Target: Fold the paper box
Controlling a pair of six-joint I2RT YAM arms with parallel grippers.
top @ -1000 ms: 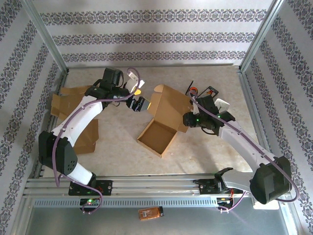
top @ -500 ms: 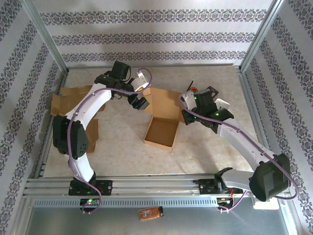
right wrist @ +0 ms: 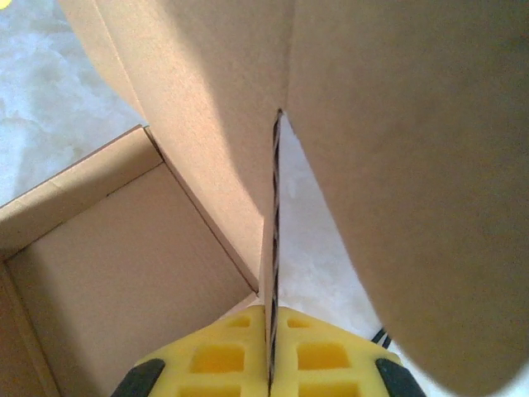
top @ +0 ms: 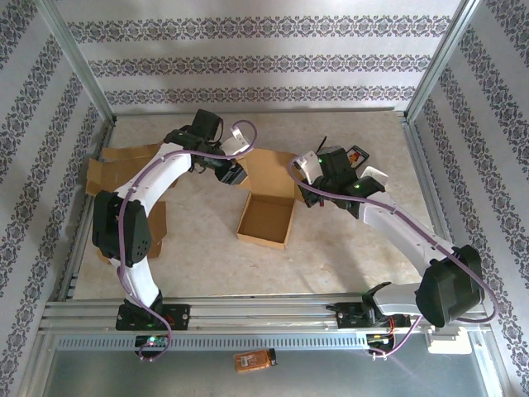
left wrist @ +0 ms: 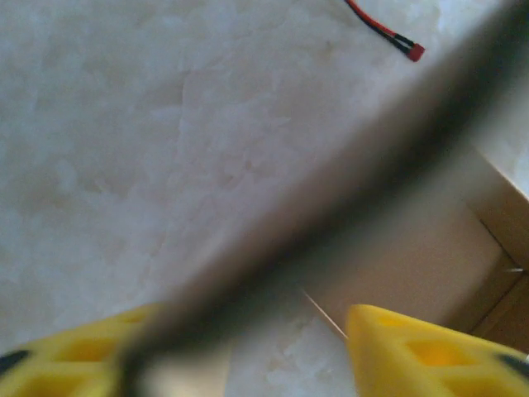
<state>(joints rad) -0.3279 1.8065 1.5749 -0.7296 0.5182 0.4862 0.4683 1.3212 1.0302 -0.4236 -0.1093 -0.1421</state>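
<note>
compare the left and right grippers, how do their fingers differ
The right gripper has its fingers pressed together on a thin flap edge of the cardboard box; the left gripper has its fingers apart, a blurred dark edge running between them. The right gripper is at the flap's right edge, the left gripper at its left edge. Both have yellow fingers.

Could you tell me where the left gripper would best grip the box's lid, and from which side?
Probably the free left edge of the lid, coming from the left with one finger on each face. It is a thin panel, its edge lying between the parted fingers of the left gripper, and the right gripper pinches the opposite side.
</note>
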